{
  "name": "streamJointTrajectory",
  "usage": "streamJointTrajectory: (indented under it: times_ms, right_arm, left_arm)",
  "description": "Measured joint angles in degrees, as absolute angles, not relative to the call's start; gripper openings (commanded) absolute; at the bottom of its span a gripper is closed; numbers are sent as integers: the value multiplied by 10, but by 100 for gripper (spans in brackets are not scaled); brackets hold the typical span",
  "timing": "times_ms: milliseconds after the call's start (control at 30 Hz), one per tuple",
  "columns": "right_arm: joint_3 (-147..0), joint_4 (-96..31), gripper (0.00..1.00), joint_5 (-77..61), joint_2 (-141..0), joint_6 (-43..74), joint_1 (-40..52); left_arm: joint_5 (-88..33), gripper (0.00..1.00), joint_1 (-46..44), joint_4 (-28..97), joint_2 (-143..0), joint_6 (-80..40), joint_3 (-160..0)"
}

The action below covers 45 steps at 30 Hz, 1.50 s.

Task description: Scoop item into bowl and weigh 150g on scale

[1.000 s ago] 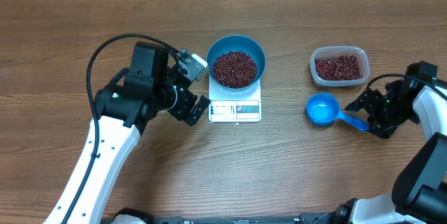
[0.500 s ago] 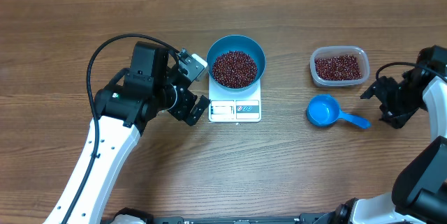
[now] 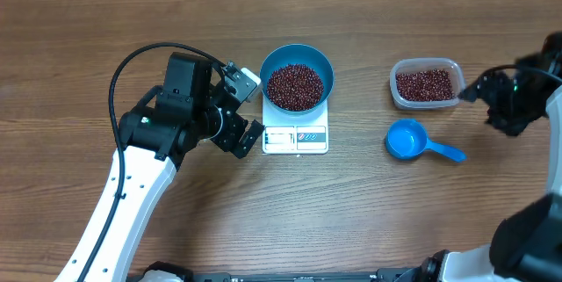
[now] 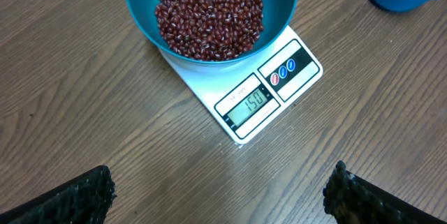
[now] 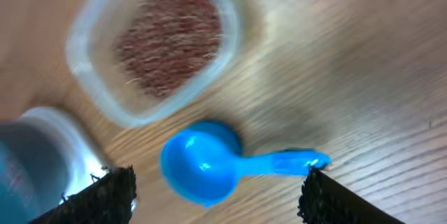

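Bowl (image 3: 325, 64) found seated squarely on the scale (image 3: 283, 139), carrying the heap of beans (image 3: 295, 87). In my left wrist view the display (image 4: 250, 101) appears to read 150, so I judge the weighing complete, with only a clear-away to follow. My left pincer (image 3: 253, 108) stands spread wide and empty just beside the scale, with bowl and scale lying at 3 o'clock from it in the overhead view; this is by far the nearer arm. My right pincer (image 3: 488, 111) is likewise spread and grips nothing, hovering well apart from the bowl and close to the tub (image 3: 426, 84) of spare beans. The scoop (image 3: 404, 139) lies empty on the table (image 3: 369, 220), at about 8 o'clock from that pincer. Its long axis runs from cup at 10 o'clock to handle tip at 4 o'clock, with the handle end nearer my right arm. Any move by the left arm should back off toward 9 o'clock, so as not to nudge the scale.
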State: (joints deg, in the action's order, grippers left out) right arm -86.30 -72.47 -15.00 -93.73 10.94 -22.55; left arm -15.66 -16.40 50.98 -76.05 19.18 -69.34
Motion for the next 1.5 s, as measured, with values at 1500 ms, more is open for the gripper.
streamJointTrajectory:
  times_ms: [1500]
  right_arm:
    - [-1016,-756,100,-180,-823,-1,90]
  left_arm:
    - [-157,100,-164,510,-761,192,-693]
